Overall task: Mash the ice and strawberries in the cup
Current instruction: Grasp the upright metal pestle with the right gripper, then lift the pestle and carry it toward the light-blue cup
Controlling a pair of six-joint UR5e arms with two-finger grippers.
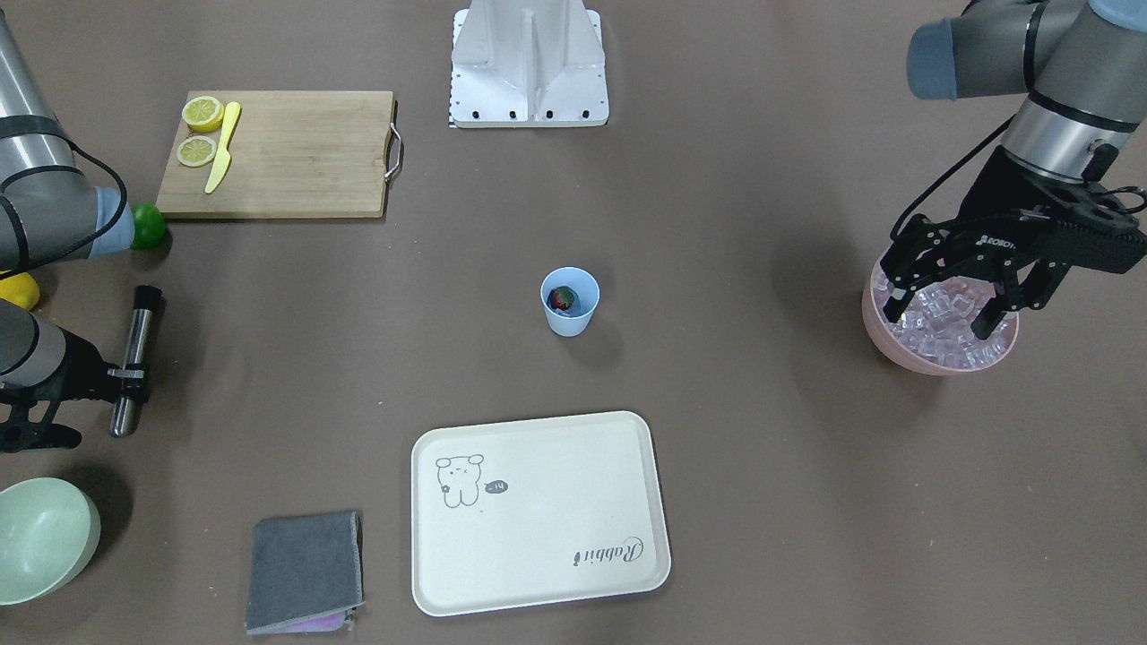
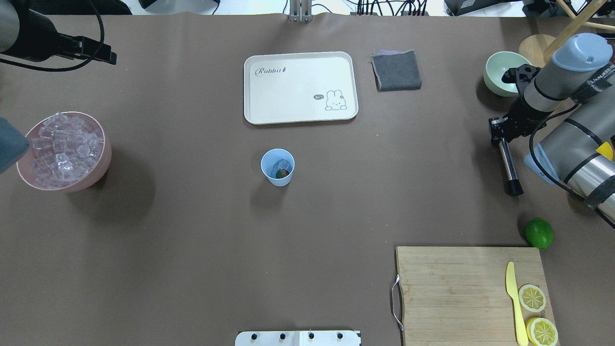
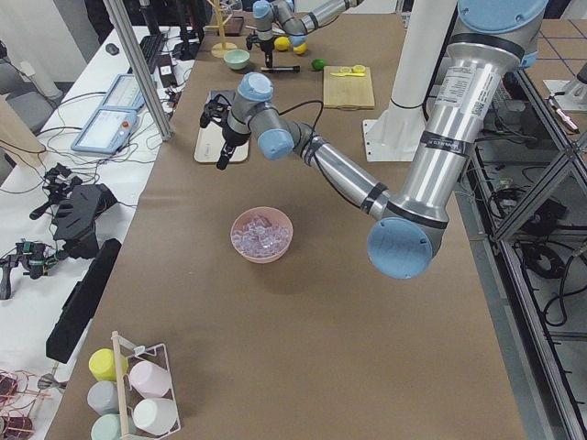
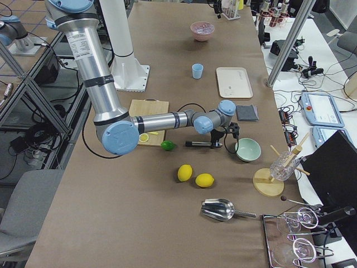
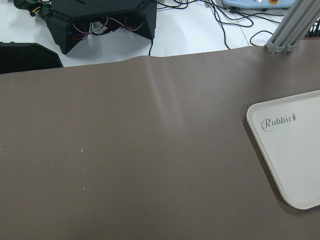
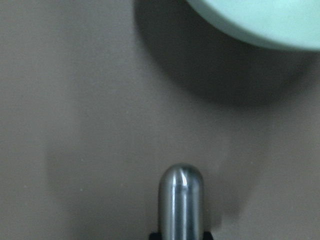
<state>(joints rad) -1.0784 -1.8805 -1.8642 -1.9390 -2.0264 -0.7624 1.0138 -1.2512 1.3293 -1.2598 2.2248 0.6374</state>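
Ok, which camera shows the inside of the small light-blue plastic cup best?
Overhead exterior: it looks into the small light-blue plastic cup, showing clear ice cubes and the red strawberry. Front-facing shows mainly the strawberry; exterior right only a distant cup; the rest miss it.

Tray, lime, board, perhaps folded cloth

Right gripper holding steel cylindrical muddler: pale green round bowl just ahead, round green lime behind. Toward small light-blue plastic cup: open brown table.
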